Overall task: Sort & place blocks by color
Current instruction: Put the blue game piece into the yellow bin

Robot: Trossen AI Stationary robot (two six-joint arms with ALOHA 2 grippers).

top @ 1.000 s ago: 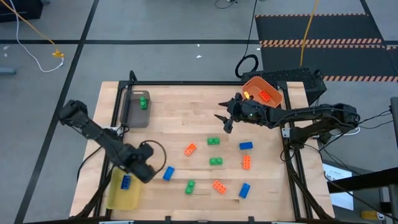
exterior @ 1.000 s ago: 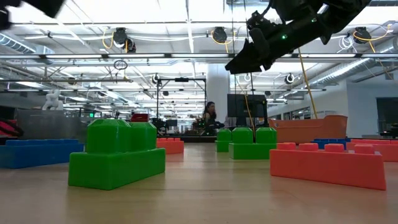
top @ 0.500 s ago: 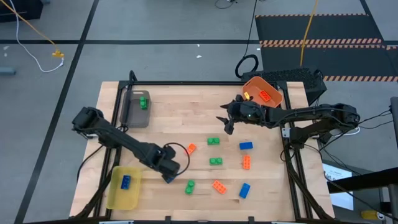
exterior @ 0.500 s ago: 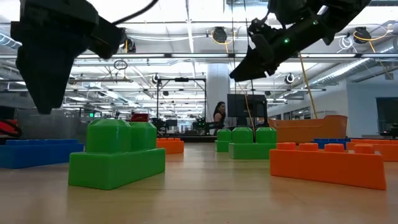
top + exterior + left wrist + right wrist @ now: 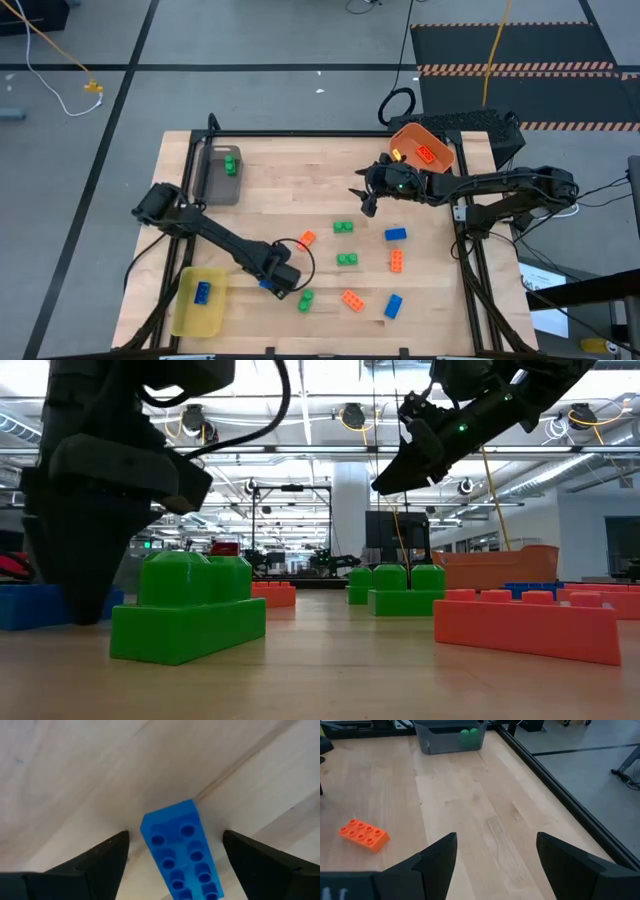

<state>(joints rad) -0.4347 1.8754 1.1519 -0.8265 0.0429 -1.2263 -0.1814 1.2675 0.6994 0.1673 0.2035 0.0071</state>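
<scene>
blocks, small studded plastic toy bricks, lie scattered on the pale wooden table (image 5: 260, 180): three green ones (image 5: 343, 228) (image 5: 347, 259) (image 5: 305, 299), three orange ones (image 5: 306, 239) (image 5: 397, 261) (image 5: 352, 299) and three blue ones loose (image 5: 396, 235) (image 5: 393, 305), the third being a blue eight-stud brick (image 5: 181, 855) under the left arm.

the grey rectangular bin (image 5: 213, 176) at the table's far left holds one green brick (image 5: 231, 164). the yellow bin (image 5: 183, 310) at the near left corner holds one blue brick (image 5: 203, 292). the orange bin (image 5: 408, 137) at the far right holds one orange brick (image 5: 427, 154).

the left gripper (image 5: 175, 850) is down at the table with its jaws spread wide, one finger on each side of the blue eight-stud brick, not closed on it. the right gripper (image 5: 364, 197) hangs above the table near the orange bin, jaws apart and holding nothing.
</scene>
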